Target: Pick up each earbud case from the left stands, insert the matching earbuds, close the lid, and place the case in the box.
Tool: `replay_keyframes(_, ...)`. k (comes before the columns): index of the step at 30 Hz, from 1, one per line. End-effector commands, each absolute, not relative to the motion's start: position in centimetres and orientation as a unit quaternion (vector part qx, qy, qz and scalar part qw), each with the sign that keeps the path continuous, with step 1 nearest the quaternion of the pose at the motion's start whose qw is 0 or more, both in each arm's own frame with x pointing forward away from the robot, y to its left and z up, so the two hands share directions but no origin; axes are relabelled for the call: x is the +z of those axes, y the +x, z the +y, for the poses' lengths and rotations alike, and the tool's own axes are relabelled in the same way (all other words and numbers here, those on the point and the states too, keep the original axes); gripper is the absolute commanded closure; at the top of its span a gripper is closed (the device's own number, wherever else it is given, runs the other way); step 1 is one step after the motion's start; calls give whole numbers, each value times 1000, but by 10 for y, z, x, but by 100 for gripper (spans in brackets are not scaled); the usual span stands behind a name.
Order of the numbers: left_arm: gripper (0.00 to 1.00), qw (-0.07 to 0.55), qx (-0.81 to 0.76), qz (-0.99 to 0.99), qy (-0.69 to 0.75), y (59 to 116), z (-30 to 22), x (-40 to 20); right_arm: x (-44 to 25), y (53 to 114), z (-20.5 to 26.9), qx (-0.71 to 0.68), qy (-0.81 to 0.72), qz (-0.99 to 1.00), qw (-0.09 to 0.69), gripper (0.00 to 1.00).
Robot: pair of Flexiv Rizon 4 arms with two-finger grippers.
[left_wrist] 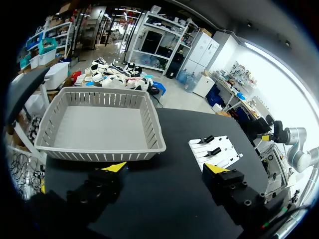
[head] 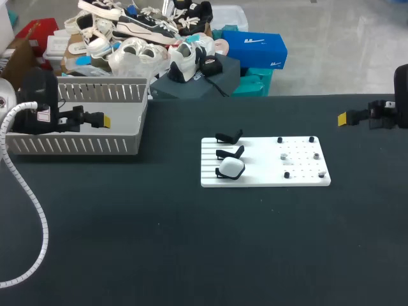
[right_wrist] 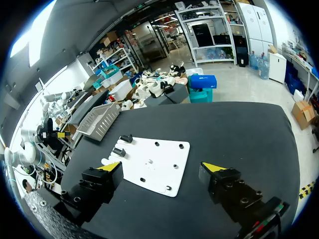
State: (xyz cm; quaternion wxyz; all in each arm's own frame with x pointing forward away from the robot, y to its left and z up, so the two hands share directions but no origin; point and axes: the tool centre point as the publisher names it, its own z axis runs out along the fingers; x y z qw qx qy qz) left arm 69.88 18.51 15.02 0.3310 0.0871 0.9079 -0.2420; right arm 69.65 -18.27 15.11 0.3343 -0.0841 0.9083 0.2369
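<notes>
- The left gripper (left_wrist: 165,168) hangs over the near wall of the grey box (head: 76,145). Its two fingers are wide open and hold nothing.
- A white board (head: 255,166) lies in the middle of the table, well apart from the box.
- Three black stands (head: 229,137) are on the board's left side. Only the nearest one holds a white earbud case (head: 231,167).
- Small bits, likely the earbuds (head: 284,155), dot the board's right side. They are too small to tell apart.
- The right gripper (right_wrist: 162,166) is far off at the right, wide open and empty.
- I think grabbing the case comes next. Come down with a finger on each side, squeeze softly, and lift slowly so the board does not slide.
- The black table (head: 191,242) is flat and dark, so the white case is easy to see.
</notes>
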Motion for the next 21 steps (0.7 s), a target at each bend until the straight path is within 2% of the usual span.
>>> replay_keyframes(1, 0, 329, -241, 909, 88, 700, 185, 151, 150, 698, -184, 239, -86, 908, 334, 0)
replay_keyframes(21, 0, 328, -245, 908, 93, 701, 184, 151, 150, 698, -184, 239, -86, 908, 334, 0)
